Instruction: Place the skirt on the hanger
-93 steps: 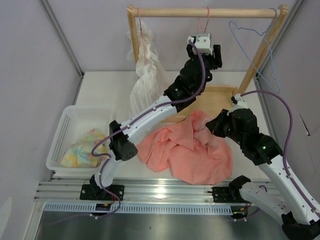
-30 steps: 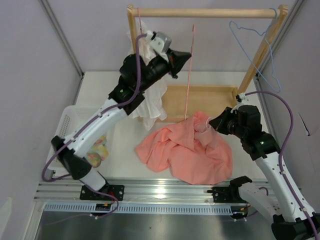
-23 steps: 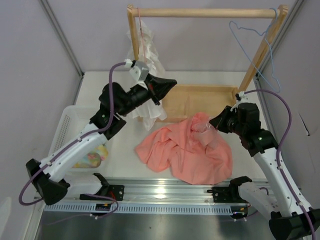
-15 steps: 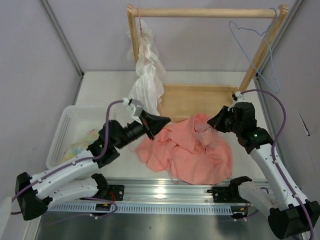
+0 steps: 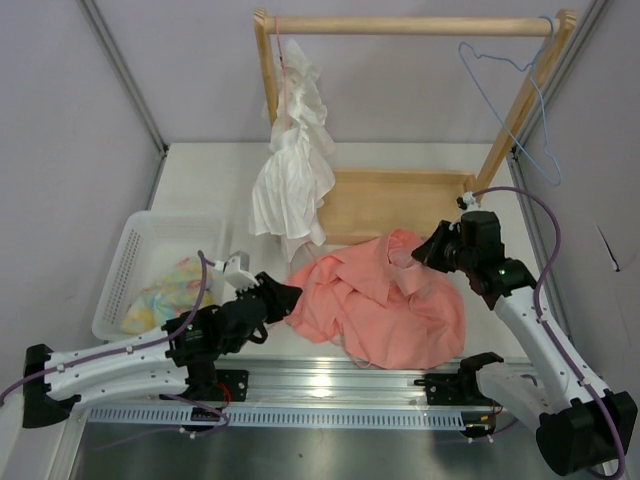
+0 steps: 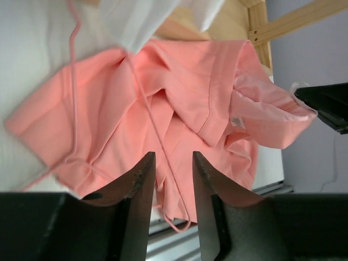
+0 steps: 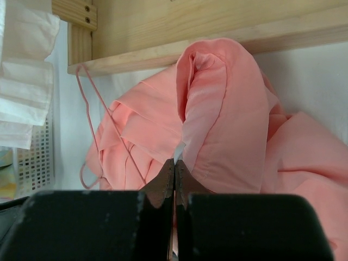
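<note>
The salmon-pink skirt (image 5: 390,305) lies crumpled on the table in front of the rack; it also shows in the left wrist view (image 6: 206,81) and the right wrist view (image 7: 228,109). The thin pink hanger (image 6: 148,109) lies loose across the skirt's left part, its hook toward the front rail, and shows in the right wrist view (image 7: 94,144) too. My left gripper (image 5: 285,293) is low at the skirt's left edge, open (image 6: 173,157) and holding nothing, with the hanger wire on the cloth beyond its jaws. My right gripper (image 5: 422,252) is shut (image 7: 175,161) on a raised fold of the skirt.
A wooden rack (image 5: 400,25) stands at the back with a white ruffled garment (image 5: 292,170) hanging at its left and a light-blue hanger (image 5: 520,90) at its right. Its wooden base (image 5: 400,195) lies behind the skirt. A white basket (image 5: 150,240) with a patterned cloth (image 5: 170,290) sits left.
My left arm took the pink hanger off the rod, swung down and left, and let it go on the skirt; its jaws are open now. The right gripper kept its hold on the skirt.
</note>
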You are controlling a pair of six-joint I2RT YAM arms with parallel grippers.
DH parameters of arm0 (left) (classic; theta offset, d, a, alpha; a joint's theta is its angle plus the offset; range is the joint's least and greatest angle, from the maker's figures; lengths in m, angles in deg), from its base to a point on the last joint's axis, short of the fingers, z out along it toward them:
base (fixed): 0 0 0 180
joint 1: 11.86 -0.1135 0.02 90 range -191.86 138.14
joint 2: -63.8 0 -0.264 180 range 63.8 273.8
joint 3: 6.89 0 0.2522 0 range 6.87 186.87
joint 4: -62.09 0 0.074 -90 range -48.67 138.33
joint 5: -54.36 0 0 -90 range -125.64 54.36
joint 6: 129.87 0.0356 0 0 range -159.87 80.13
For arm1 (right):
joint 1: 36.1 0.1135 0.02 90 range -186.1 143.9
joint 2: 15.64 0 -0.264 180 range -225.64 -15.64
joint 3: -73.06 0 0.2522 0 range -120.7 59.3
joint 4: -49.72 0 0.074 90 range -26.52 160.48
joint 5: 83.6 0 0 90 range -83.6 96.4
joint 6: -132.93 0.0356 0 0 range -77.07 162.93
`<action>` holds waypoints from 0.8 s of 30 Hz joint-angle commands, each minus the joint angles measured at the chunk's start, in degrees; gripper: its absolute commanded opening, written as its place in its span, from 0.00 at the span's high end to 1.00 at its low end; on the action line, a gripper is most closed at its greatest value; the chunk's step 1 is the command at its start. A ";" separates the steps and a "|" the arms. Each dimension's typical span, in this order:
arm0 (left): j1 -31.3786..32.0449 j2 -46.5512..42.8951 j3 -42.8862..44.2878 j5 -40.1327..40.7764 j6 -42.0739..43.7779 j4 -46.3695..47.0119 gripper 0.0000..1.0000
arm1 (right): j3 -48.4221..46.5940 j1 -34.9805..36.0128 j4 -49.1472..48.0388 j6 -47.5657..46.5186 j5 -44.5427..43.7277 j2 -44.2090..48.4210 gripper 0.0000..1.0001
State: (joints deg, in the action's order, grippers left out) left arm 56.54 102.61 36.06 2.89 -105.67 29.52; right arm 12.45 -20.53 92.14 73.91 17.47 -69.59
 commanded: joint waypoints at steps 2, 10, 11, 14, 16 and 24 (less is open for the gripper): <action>3.58 0.12 -4.05 4.37 -26.20 -13.36 0.59 | 1.06 0.42 -2.73 -0.40 0.79 0.25 1.00; 7.80 4.52 -12.22 6.38 -44.33 -6.88 0.54 | 1.41 0.77 -2.39 -0.48 0.53 0.34 1.00; 7.80 4.52 -12.92 7.09 -43.02 -3.99 0.54 | 1.41 0.77 -2.30 -0.57 0.53 0.34 1.00; 7.71 5.66 -13.99 9.37 -41.60 1.14 0.54 | 1.50 0.95 -2.12 -0.57 0.53 0.43 1.00; 7.80 6.36 -13.98 9.73 -40.38 2.80 0.54 | 1.67 0.95 -2.30 -0.49 0.62 0.52 1.00; 7.36 8.30 -14.77 8.59 -39.58 6.59 0.54 | 2.29 1.04 -3.18 -0.13 1.06 0.43 1.00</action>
State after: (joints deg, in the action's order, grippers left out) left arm 64.04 109.89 21.49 9.25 -144.40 33.32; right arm 14.49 -19.76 91.23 73.95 17.51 -69.59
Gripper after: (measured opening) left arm 0.458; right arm 0.009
